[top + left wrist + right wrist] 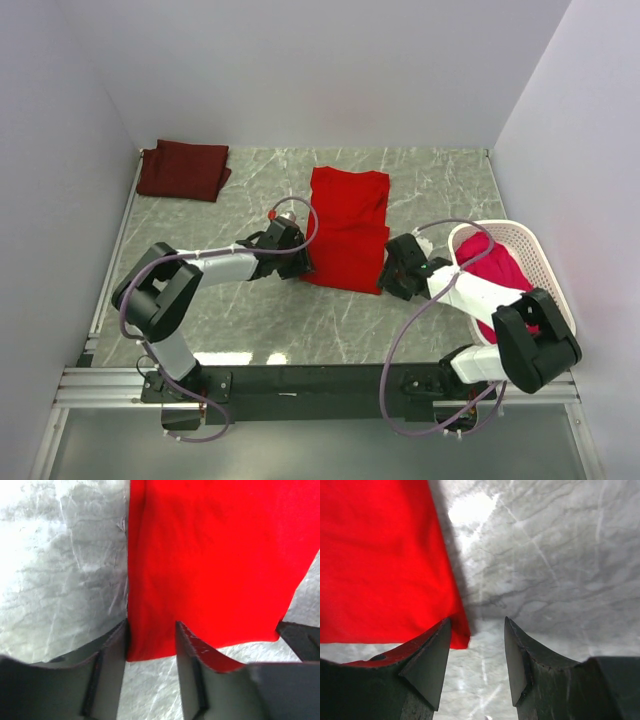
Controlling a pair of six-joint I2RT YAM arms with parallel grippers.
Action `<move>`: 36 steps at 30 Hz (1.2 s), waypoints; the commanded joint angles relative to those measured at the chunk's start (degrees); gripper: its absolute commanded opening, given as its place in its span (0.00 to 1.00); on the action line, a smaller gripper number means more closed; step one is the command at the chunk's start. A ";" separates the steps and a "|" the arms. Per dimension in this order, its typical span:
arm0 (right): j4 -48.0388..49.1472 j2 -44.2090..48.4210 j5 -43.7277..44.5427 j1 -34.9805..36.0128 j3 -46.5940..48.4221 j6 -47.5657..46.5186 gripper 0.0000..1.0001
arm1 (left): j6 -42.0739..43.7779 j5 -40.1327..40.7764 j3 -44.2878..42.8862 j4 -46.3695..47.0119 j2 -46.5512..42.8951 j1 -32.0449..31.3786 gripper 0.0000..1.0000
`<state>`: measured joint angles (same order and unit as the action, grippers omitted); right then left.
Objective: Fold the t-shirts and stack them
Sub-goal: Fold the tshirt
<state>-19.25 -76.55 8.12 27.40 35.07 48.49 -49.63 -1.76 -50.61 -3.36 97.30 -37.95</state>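
Note:
A bright red t-shirt [345, 225] lies flat in a long strip at the table's middle. My left gripper [303, 264] is at its near left corner. In the left wrist view the gripper [152, 630] is open, with the shirt's corner [150, 645] lying between the jaws. My right gripper [389, 268] is at the near right corner. In the right wrist view it [477, 626] is open, with the shirt's corner tip [461, 637] just inside its left finger. A dark maroon t-shirt [183, 168] lies folded at the back left. A pinkish-red t-shirt [497, 266] is bunched in the basket.
A white perforated basket [541, 258] stands at the right edge, close behind my right arm. White walls enclose the grey marble table [250, 310] on three sides. A metal rail [300, 385] runs along the near edge.

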 commanded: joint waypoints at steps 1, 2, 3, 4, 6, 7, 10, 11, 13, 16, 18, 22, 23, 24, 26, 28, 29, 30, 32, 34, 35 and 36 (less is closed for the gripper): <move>4.47 2.46 -1.44 0.20 -3.76 3.97 0.54 | -1.52 -1.49 1.83 2.91 1.84 -0.37 0.46; 5.52 3.16 -1.53 0.11 -4.65 4.68 0.54 | -2.31 -1.32 2.70 2.92 1.76 -0.71 0.43; 6.14 4.04 -1.88 0.29 -5.44 5.82 0.54 | -2.58 -1.14 3.14 2.92 1.76 -0.89 0.42; 6.76 4.48 -1.88 0.20 -6.76 6.26 0.54 | -2.84 -0.79 3.50 2.92 1.76 -1.07 0.39; 8.25 5.62 -2.23 0.20 -7.99 7.31 0.54 | -3.89 -0.26 4.99 4.48 1.32 -1.60 0.34; 8.87 6.06 -2.41 0.20 -9.13 7.58 0.54 | -4.25 -0.18 5.43 5.02 1.06 -1.77 0.32; 10.80 7.82 -2.67 0.20 -10.80 8.55 0.54 | -4.95 0.44 6.75 5.55 0.70 -2.73 0.17; 11.42 8.17 -2.67 0.20 -11.07 8.55 0.54 | -5.39 0.35 7.45 5.81 0.70 -3.09 0.13; 12.04 7.91 -2.41 0.11 -11.60 8.73 0.54 | -5.66 0.44 7.89 6.25 0.35 -3.70 0.08; 12.30 6.07 -2.06 0.20 -11.69 8.82 0.52 | -6.53 1.05 8.42 6.34 -0.26 -4.76 0.01; 11.34 5.10 -0.92 0.20 -11.60 9.08 0.49 | -6.97 1.23 9.12 6.78 -0.79 -4.94 0.01; 10.28 5.89 1.72 0.20 -12.57 8.55 0.19 | -7.15 1.58 10.18 6.26 -2.98 -4.85 0.01; 9.93 6.06 2.25 0.20 -12.57 8.03 0.12 | -7.15 1.58 10.62 6.17 -3.34 -4.94 0.01; 9.58 6.07 2.43 0.20 -12.13 7.68 0.08 | -6.98 1.58 10.71 6.17 -3.78 -4.94 0.01; 8.62 6.41 2.08 0.29 -11.69 6.28 0.00 | -6.19 0.97 11.06 5.73 -5.01 -5.02 0.01; 6.78 8.60 2.51 2.21 -10.73 5.65 0.00 | -6.10 0.97 11.93 4.94 -7.80 -5.63 0.01; 3.81 9.75 3.12 3.53 -10.38 5.56 0.00 | -6.27 0.88 13.33 4.42 -9.13 -6.07 0.01; 2.04 12.63 4.52 4.84 -9.68 5.74 0.00 | -6.53 0.79 14.04 4.06 -10.53 -6.51 0.01; -3.22 17.72 5.76 10.20 -9.23 7.05 0.00 | -7.58 1.23 16.40 1.35 -15.01 -8.79 0.01; -6.33 21.51 6.82 14.79 -8.88 8.55 0.00 | -8.56 1.58 17.91 -1.64 -20.02 -11.95 0.01; -9.55 23.27 7.34 19.84 -8.88 11.07 0.00 | -10.12 1.58 19.22 -2.70 -21.95 -13.36 0.01; -11.15 27.03 7.87 22.67 -8.88 12.49 0.00 | -11.10 1.58 19.84 -4.10 -24.06 -14.77 0.01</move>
<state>-20.53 -55.75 11.53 43.81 24.43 57.30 -58.13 -0.54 -32.64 -1.06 78.61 -49.30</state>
